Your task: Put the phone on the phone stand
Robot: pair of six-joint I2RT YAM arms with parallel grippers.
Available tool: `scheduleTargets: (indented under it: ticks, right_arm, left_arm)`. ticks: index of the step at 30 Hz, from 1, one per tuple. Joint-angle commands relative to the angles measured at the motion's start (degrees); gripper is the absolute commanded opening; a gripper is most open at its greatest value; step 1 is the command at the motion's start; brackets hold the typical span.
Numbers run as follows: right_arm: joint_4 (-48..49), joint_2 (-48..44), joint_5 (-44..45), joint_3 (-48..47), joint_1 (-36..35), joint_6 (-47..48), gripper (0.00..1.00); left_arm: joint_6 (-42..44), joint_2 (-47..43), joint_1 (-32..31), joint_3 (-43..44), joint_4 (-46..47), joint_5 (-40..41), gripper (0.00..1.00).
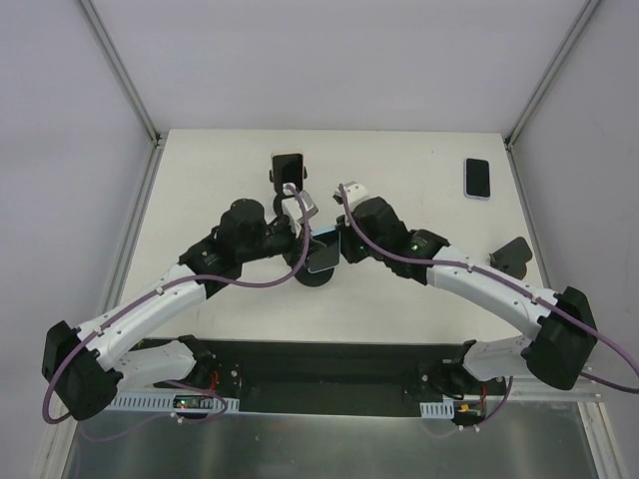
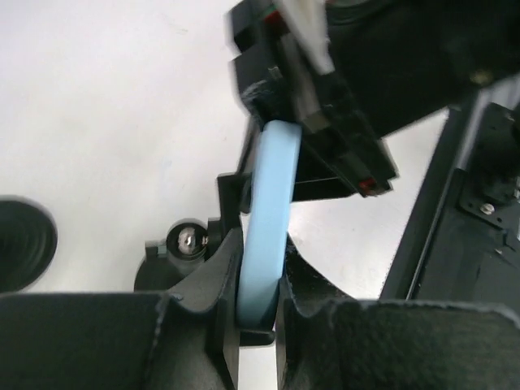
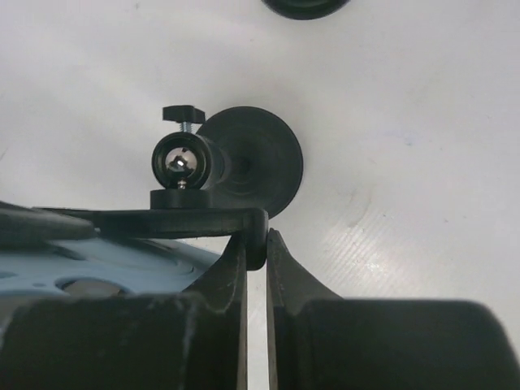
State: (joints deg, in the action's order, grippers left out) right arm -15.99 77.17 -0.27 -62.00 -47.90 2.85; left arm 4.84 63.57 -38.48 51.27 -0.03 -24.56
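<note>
A phone [image 2: 268, 203] in a pale blue case shows edge-on. Its near end is pinched between the fingers of the left claw [image 2: 258, 280], which is closed tight on it. The phone rises away from that claw, leaning a little, and its far end reaches the black body of the right claw. Just left of the left claw's fingers is the shiny ball joint of the phone stand [image 2: 188, 238].

Seen from the right wrist, the right claw [image 3: 256, 248] is fully closed, nipping the black lip of the stand's cradle between its fingertips. The phone's blue back lies just left of those fingers, next to the cradle's bar. Straight beyond the claw are the ball joint, its small knob and the stand's round black base, resting on the white surface [image 3: 406, 122].

From above, the two claws meet nose to nose, with the phone between them over the round base. Beyond the left claw is a second stand [image 1: 288, 168], seemingly carrying a dark slab, though it is too small to be sure. Well beyond the right claw, to its right, a second phone [image 1: 477, 178] lies flat. A small black piece [image 1: 514, 256] sits beside the right forearm.
</note>
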Motion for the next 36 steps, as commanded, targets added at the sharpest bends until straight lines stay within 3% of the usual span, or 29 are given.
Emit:
scheduleTargets:
  ticks: [1, 5, 8, 13, 14, 17, 23, 30, 33, 36]
  right_arm:
    - [5.1, -8.5, 29.0, 2.4, -8.2, -8.6, 0.0]
    - [2.9, -6.9, 40.1, 0.1, -16.5, -8.8, 0.0]
    - [4.3, -6.5, 42.6, -0.1, -19.9, -10.1, 0.0]
    - [2.4, -6.7, 49.8, -2.0, -23.7, -13.9, 0.0]
    - [-0.4, -6.2, 50.6, -3.3, -24.3, -17.1, 0.0]
    - [0.4, -5.9, 51.9, -2.8, -25.5, -17.4, 0.0]
    - [-2.7, -4.5, 54.8, -4.1, -30.0, -15.8, 0.0]
    - [-5.2, -5.2, 52.7, -2.9, -30.2, -15.9, 0.0]
    - [-6.0, -9.0, 54.9, -0.5, -29.8, -15.3, 0.0]
    - [-3.3, -13.2, 49.8, 2.8, -26.6, -9.5, 0.03]
  left_arm:
    - [-7.3, 0.0, 0.2, -5.2, -2.8, 52.2, 0.0]
    - [-6.5, -1.0, -1.2, -9.7, 4.8, 53.6, 0.0]
    - [-8.9, -0.8, -1.2, -10.5, 7.1, 53.2, 0.0]
    - [-13.0, 1.9, -2.9, -9.0, 6.5, 57.1, 0.0]
    - [-14.1, 2.9, -3.4, -7.1, 4.9, 61.3, 0.0]
    - [-12.7, 6.6, -5.4, -5.6, 3.4, 63.8, 0.0]
    - [-12.2, 8.8, -5.6, -6.9, 5.5, 56.1, 0.0]
    - [-13.0, 8.9, -5.8, -6.4, 5.4, 49.0, 0.0]
    - [-12.8, 7.0, -6.0, -7.0, 5.5, 43.3, 0.0]
    - [-13.0, 3.1, -6.0, -8.4, 5.4, 34.4, 0.0]
